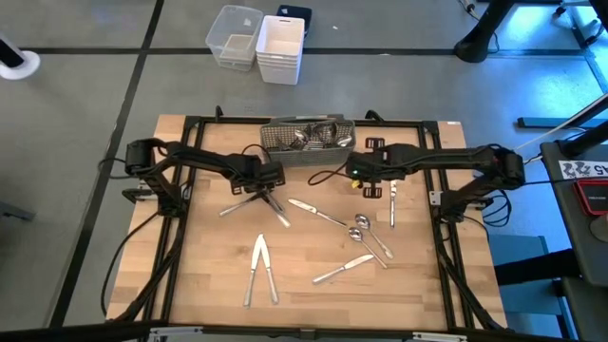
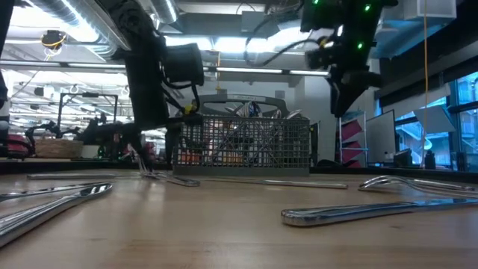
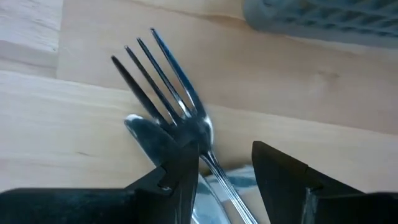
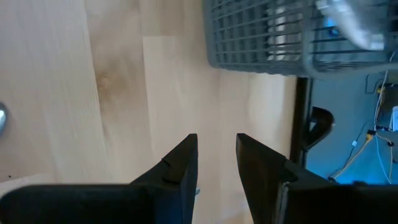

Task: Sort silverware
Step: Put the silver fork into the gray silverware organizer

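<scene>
High view: the left gripper [image 1: 269,190] hung low over a small crossed pile of silverware [image 1: 256,201], toward the tabletop's [image 1: 209,285] far-left part, just in front of the caddy [image 1: 307,139]. The right gripper [image 1: 359,173] hovered near the caddy's right end, with nothing under it. More knives and spoons lay loose across the middle and near half.

Low view: the left gripper reached the tabletop at the pile; the right hung well above it.

Left wrist view: the fingers [image 3: 180,171] stood part open astride a fork [image 3: 163,81] lying over a knife [image 3: 152,134].

Right wrist view: the fingers [image 4: 180,168] stood narrow and empty over bare wood.

Risk: closing here could have caught fork and knife together, so two kinds would reach one slot.

Risk: a thin handle might have slipped or swung loose on lifting.
</scene>
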You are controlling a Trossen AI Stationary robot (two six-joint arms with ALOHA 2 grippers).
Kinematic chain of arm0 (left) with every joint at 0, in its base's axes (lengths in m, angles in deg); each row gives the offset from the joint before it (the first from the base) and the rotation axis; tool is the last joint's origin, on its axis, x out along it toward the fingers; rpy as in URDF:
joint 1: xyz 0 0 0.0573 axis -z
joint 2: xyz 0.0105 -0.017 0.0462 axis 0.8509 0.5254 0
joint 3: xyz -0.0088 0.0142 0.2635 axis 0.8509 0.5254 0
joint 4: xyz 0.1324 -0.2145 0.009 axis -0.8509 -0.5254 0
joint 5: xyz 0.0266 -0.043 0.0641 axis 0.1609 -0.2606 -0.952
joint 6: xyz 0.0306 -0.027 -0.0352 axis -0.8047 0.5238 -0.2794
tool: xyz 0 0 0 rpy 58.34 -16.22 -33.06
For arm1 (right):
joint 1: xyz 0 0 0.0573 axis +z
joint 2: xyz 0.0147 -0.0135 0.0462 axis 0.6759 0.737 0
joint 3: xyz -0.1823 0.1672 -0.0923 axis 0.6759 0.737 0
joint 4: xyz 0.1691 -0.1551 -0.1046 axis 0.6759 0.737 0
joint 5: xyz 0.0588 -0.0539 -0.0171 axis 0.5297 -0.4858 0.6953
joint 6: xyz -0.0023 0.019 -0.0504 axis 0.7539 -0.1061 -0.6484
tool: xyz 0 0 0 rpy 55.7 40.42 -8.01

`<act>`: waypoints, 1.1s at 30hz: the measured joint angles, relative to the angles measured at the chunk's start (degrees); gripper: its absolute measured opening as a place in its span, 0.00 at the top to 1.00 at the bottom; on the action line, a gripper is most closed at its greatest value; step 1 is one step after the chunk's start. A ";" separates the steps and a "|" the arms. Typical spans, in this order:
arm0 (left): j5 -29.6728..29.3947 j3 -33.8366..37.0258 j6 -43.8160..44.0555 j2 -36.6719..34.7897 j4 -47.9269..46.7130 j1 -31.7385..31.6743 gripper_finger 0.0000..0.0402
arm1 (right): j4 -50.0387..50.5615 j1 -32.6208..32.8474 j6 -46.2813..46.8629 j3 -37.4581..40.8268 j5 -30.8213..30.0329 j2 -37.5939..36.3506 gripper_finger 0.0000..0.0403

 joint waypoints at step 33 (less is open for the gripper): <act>-0.97 -0.08 13.60 2.66 1.88 4.36 0.64 | -23.26 0.00 13.81 33.74 0.02 -34.99 0.73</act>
